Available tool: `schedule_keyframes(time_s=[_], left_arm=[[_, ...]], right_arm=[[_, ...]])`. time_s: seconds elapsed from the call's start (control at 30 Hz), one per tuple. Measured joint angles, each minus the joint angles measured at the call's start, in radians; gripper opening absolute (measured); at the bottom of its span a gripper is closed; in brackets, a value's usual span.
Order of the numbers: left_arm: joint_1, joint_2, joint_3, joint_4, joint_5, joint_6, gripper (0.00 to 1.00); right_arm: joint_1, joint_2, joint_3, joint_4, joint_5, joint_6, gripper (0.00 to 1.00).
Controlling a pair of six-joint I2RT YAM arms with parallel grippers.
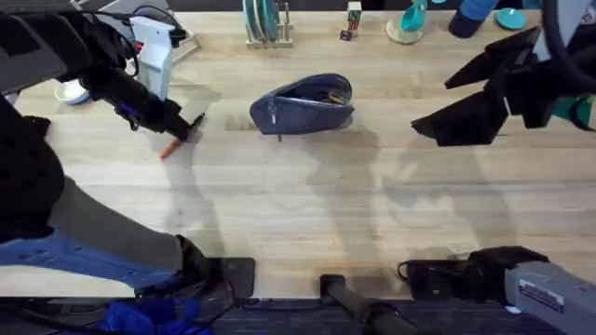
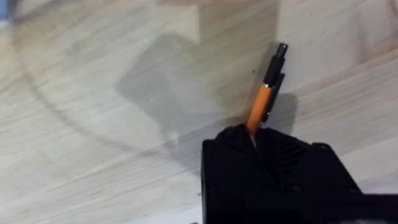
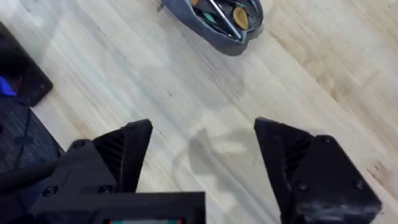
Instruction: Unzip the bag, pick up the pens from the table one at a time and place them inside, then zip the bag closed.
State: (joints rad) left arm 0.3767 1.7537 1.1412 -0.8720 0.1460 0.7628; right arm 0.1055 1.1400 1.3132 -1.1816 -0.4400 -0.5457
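Left gripper (image 2: pixel 252 140) clamps orange pen (image 2: pixel 264 99) near table (image 1: pixel 298 214) left edge. Right wrist view: right gripper (image 3: pixel 202 162) agape, bag (image 3: pixel 214 18) unzipped, contents visible.

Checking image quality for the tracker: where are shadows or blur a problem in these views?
Overhead: soft arm shadows fall across the table in front of the bag; the right gripper shows large and dark. Left wrist: a broad soft shadow lies on the wood beside the orange pen, and the left gripper is a featureless black mass. Right wrist: faint shadow between the fingers; the bag is slightly soft.

Table (image 1: pixel 307 195) pale matt wood, visible grain; bag (image 1: pixel 303 102) blue-grey cloth; orange pen (image 2: pixel 264 99) smooth plastic.
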Motion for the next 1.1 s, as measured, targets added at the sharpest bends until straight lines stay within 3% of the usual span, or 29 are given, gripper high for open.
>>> schedule_keyframes(time_s=[0.27, 0.63, 0.83, 1.1], left_arm=[[-0.001, -0.02, 0.05, -0.009, 0.02, 0.0, 0.042], [-0.013, -0.257, 0.051, -0.017, 0.033, -0.01, 0.042], [-0.068, -0.371, 0.052, -0.048, 0.042, -0.017, 0.04], [-0.184, -0.432, 0.133, -0.156, 0.042, -0.066, 0.04]], right_arm=[[0.0, 0.0, 0.0, 0.0, 0.0, 0.0, 0.997], [0.0, 0.0, 0.0, 0.0, 0.0, 0.0, 0.998], [0.0, 0.0, 0.0, 0.0, 0.0, 0.0, 0.998], [0.0, 0.0, 0.0, 0.0, 0.0, 0.0, 0.997]])
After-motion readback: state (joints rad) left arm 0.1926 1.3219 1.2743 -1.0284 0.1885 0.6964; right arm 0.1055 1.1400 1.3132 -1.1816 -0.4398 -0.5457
